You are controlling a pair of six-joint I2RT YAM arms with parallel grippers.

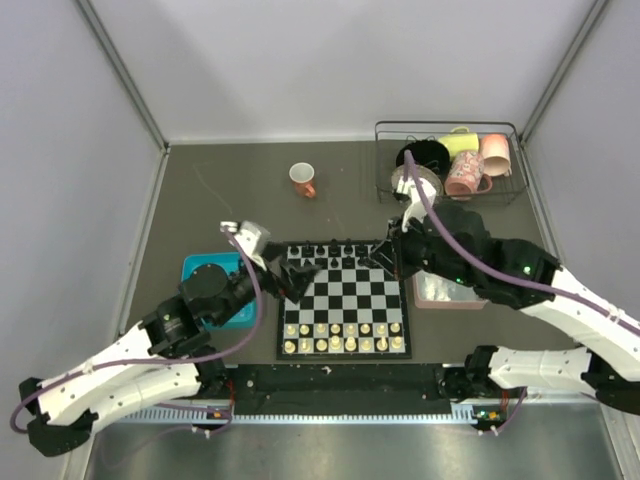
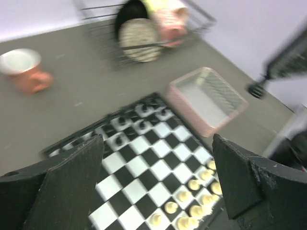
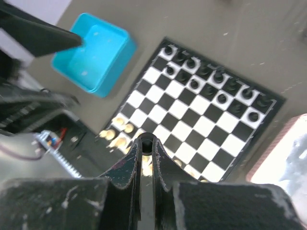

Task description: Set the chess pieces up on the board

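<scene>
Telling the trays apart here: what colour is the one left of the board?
Teal; the tray shows best in the right wrist view.

Chess pieces [image 3: 221,98] on the board [image 3: 192,129].

The board [image 1: 345,300] is a flat square with black and white checks and a thin black border. It lies on the table [image 1: 230,190], near the front edge and about in the middle between left and right. The chess pieces [image 3: 218,75] are small, glossy and black or cream. The black ones stand upright on the two rows of squares along the far edge of the board. The row at the border looks full. In the inner row some squares between the pieces are bare. The middle rows carry no black piece.
</scene>
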